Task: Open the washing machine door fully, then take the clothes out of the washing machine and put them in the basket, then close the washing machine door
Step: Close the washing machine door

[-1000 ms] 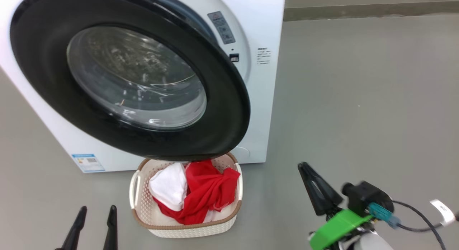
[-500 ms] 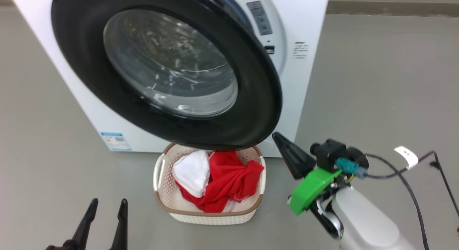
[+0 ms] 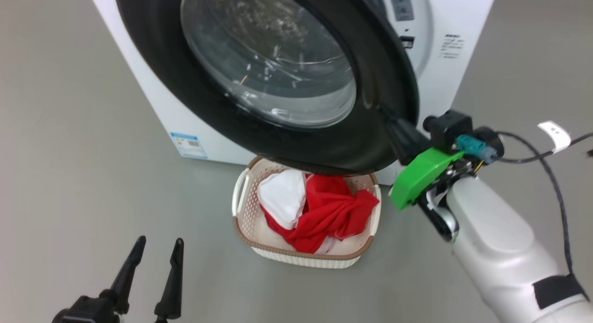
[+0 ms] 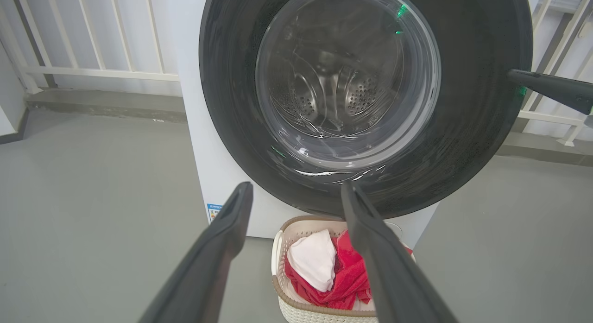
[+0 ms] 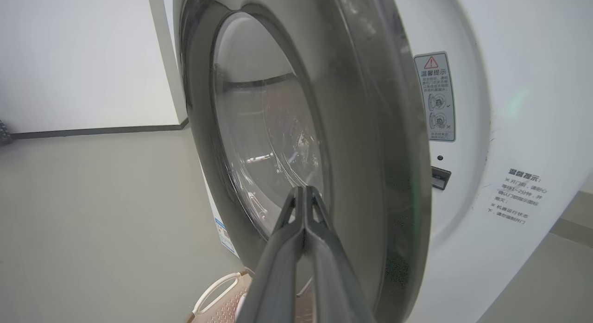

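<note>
The washing machine door (image 3: 380, 72), with its black rim and glass bowl, stands partly open on the white washing machine (image 3: 463, 17). Under it on the floor sits the basket (image 3: 301, 259), holding red and white clothes (image 3: 333, 212). My right gripper (image 3: 391, 121) is shut, empty, with its tips at the outer face of the door's right rim. In the right wrist view the right gripper (image 5: 303, 191) points along the door (image 5: 366, 128). My left gripper (image 3: 155, 244) hangs open at the lower left, away from everything. In the left wrist view the left gripper (image 4: 296, 193) faces the door (image 4: 463, 128) and the basket (image 4: 278, 286).
Grey floor lies all round the machine. A blue label (image 3: 187, 144) marks the machine's lower corner. A black cable with a white tag (image 3: 553, 133) trails from my right wrist. A white railing (image 4: 92, 72) stands behind the machine.
The head camera has shifted. My right gripper moved across to the door's right rim, and its fingers closed together. The left gripper stays open.
</note>
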Robot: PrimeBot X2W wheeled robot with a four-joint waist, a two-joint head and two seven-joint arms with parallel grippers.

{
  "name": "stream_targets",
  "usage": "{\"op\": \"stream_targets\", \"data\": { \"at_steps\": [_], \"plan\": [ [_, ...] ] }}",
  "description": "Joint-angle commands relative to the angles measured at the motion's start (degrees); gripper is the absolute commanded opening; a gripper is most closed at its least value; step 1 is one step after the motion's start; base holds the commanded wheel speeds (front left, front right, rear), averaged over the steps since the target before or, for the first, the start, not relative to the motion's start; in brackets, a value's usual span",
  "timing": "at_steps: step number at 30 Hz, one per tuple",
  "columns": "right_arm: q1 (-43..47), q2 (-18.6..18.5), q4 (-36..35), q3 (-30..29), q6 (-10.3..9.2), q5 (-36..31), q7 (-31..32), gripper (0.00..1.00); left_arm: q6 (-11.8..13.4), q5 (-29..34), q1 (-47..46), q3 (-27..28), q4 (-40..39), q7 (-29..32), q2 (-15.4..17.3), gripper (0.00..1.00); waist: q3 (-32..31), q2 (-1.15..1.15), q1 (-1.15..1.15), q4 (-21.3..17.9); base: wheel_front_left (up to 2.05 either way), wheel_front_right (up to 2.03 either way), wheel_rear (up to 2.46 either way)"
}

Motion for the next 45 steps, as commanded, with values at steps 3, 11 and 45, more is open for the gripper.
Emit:
{"op": "stream_targets", "data": {
  "at_steps": [3, 11, 45],
  "plan": [
    [-3.0, -0.1, -0.2, -0.5, 0.39, -0.9, -0.4, 0.0, -0.3, -0.4, -2.8, 1.4, -1.0, -0.7, 0.5, 1.0, 2.6, 0.0, 0.0, 2.4, 0.0, 0.0, 0.0],
    [-8.1, -1.6, 1.8, -3.5, 0.39, -2.7, -0.4, 0.0, -0.3, -0.8, -4.6, 0.0, -0.8, -0.7, 0.3, 1.0, 5.3, 0.0, 0.0, 3.8, 0.0, 0.0, 0.0],
    [-20.6, -1.0, 9.8, -16.8, 0.39, -12.7, -0.4, 0.0, -0.3, -2.6, -11.8, -4.2, 1.6, -0.7, 0.8, 1.0, 11.7, 0.0, 0.0, 5.9, 0.0, 0.0, 0.0]
  ]
}}
